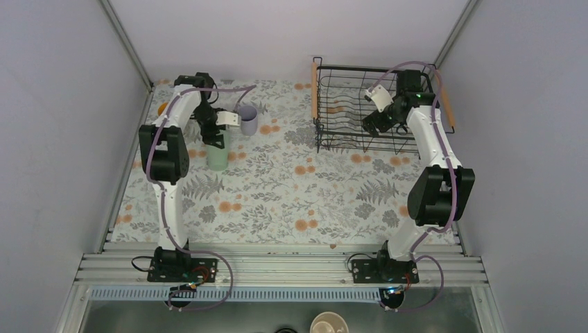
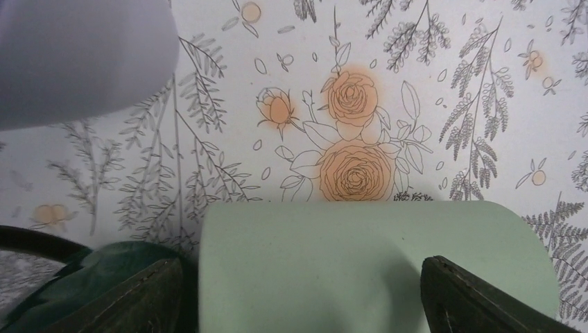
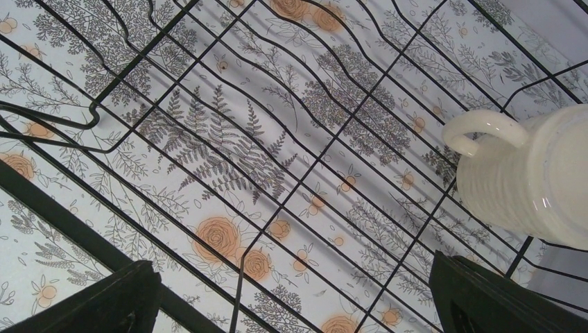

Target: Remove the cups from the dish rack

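Cream mug (image 3: 534,173) was seen inside the dish rack (image 1: 317,104), over the wire floor, with its handle turned toward the open middle. Whether it stood or leaned could not be told from the tilted wrist view. It was judged to be glazed ceramic: stiff, fairly light, slippery, and likely to chip if knocked on the wires. The best hold was judged to be across the rim wall or the ribbed body, not the thin handle loop.

Right end effector (image 3: 295,263) was positioned high over the rack floor with its jaws spread wide and nothing between them. The cream mug was just beside one finger and was not seen to be touched.

Mint cup (image 1: 217,152) was lying on its side on the bench (image 1: 291,201), well apart from the rack. Left end effector (image 2: 301,267) was set above it, jaws wide, one finger over the cup. Whether the fingers pressed on the cup could not be told. This cup was judged light, smooth and rigid, and easily rolled if nudged.

Lavender tumbler (image 1: 248,119) was stood near it on the bench. Dark green mug (image 2: 83,277) was seen just beside the mint cup in the left wrist view. No other cup was made out in the rack, so the cream mug was judged the last one to be unloaded.
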Tool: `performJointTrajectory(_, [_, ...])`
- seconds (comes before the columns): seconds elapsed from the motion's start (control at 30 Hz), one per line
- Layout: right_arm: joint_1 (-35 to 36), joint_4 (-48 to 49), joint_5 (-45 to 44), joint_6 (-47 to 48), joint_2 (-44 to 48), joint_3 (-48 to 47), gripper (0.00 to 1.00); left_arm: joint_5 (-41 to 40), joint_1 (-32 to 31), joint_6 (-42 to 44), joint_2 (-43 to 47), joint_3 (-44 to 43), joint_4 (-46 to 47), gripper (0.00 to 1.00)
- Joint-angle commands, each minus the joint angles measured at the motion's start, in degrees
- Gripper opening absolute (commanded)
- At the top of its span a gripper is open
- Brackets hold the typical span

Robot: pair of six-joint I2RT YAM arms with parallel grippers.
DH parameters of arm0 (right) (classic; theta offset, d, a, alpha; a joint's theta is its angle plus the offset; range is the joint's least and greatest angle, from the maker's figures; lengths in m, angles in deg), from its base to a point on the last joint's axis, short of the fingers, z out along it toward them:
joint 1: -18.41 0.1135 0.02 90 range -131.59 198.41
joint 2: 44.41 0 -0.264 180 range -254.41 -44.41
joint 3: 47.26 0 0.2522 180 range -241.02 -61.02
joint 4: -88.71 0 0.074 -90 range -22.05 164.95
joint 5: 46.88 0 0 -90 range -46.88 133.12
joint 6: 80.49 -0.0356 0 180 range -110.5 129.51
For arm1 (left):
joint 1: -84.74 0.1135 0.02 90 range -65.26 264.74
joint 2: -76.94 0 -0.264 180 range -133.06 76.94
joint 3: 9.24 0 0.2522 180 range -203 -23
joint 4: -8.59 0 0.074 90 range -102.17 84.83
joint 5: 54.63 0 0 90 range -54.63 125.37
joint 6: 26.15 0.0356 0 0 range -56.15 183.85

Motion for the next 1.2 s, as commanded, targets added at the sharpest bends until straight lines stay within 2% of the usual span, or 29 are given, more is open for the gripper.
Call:
performJointTrajectory(0.0, [-0.41,0.85,0.66,0.55,1.96,0.62,1.0,-1.59,-0.43,-1.33,-2.06,0.42,-0.71,0.84])
performJointTrajectory(0.27, [-0.4,0.64,0.8,0.57,2.03,0.85,1.0,-2.46,-1.25,-2.36,-2.1,1.22,-0.71,0.78])
performJointTrajectory(0.5, [-0.47,0.55,0.75,0.76,2.4,1.02,1.0,-4.33,-2.18,-3.39,-0.75,2.79,-0.72,0.67])
performJointTrajectory(0.97, [-0.49,0.94,1.38,1.35,3.1,2.35,1.0,-10.37,-2.61,-4.13,3.68,6.69,-0.78,0.63])
performJointTrajectory(1.17, [-0.59,1.24,1.56,1.68,3.15,2.52,1.0,-12.09,-2.92,-4.4,4.92,7.64,-0.77,0.53])
